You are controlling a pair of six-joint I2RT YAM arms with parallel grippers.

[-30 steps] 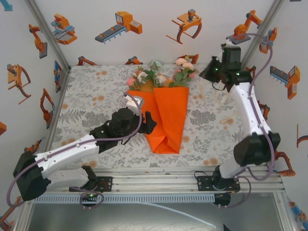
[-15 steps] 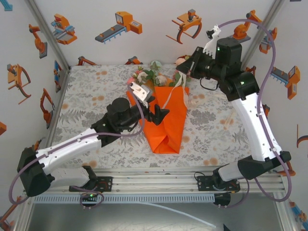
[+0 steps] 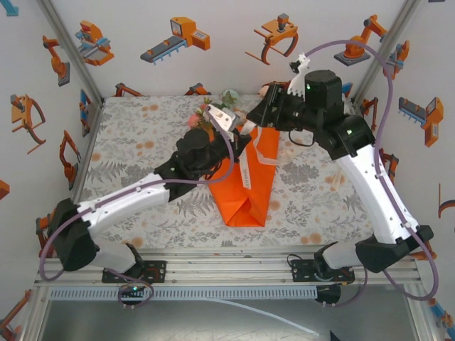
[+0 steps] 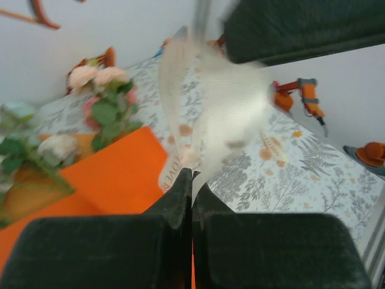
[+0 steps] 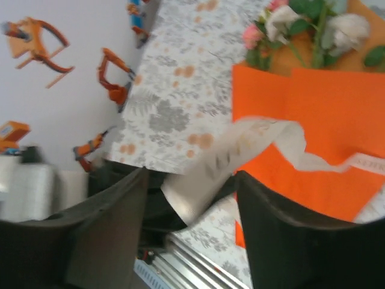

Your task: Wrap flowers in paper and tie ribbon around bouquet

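My left gripper (image 4: 191,180) pinched tight, arm stretched to the middle, my right gripper (image 5: 191,178) spread wide, arm arched leftward.

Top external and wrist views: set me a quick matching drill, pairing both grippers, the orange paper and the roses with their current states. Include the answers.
Column one
1. left gripper
2. right gripper
3. bright orange paper sheet
4. pink, peach and white artificial roses

Column two
A. open, with the sheer cream-white fabric ribbon passing between its fingers
B. folded into a cone, lying on the floral tablecloth
C. sticking out of the cone's wide far end
D. shut, pinching the ribbon at its fingertips

Pairs: 1-D, 2-A, 3-B, 4-C
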